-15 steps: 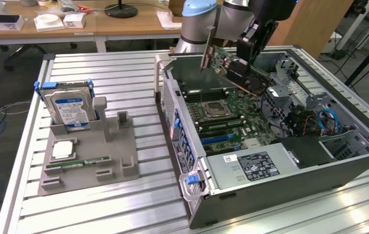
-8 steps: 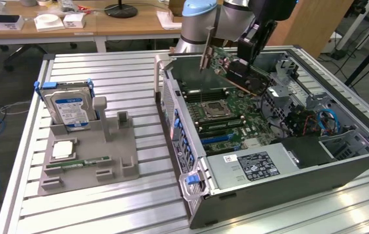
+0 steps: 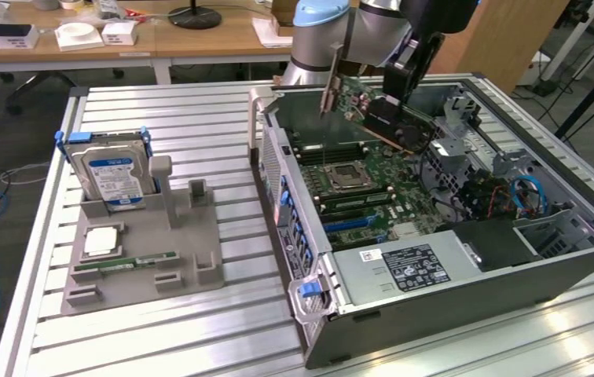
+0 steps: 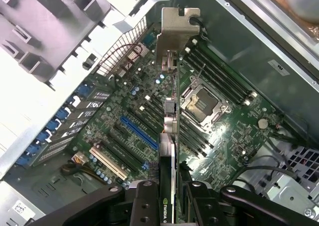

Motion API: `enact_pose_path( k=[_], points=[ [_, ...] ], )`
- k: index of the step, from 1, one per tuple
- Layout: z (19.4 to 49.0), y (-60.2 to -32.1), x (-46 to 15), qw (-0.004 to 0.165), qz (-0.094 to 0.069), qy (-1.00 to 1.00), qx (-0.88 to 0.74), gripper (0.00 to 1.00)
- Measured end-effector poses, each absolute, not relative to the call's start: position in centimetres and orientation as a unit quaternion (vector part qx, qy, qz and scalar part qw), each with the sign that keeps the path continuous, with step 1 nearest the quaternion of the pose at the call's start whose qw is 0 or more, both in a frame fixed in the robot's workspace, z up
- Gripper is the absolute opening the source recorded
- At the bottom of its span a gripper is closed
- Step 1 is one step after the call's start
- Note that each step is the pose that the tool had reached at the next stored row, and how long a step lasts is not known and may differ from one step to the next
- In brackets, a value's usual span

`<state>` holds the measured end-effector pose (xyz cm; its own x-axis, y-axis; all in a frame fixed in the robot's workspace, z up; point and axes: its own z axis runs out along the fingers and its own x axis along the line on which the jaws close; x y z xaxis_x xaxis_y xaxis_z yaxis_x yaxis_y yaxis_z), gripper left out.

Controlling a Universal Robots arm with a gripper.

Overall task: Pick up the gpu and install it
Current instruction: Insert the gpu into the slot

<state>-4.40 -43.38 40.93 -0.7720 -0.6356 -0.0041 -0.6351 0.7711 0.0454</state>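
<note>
While the arm (image 3: 365, 27) hangs over the case (image 3: 434, 318), claw (image 4: 172, 201) clamped on the gpu (image 3: 381, 118), tilted above motherboard (image 3: 381, 169).

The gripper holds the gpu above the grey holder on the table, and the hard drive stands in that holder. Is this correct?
Not quite. The gripper holds the gpu above the motherboard inside the open computer case, not above the grey holder, as the exterior view shows. The hard drive does stand in that holder.
</note>
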Motion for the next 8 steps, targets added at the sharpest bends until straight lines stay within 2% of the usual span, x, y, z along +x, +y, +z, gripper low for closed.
enact_pose_path(
  k=[8],
  points=[
    [40.93, -43.38, -4.40, 0.006, -0.022, -0.935, 0.355, 0.26]
  ],
)
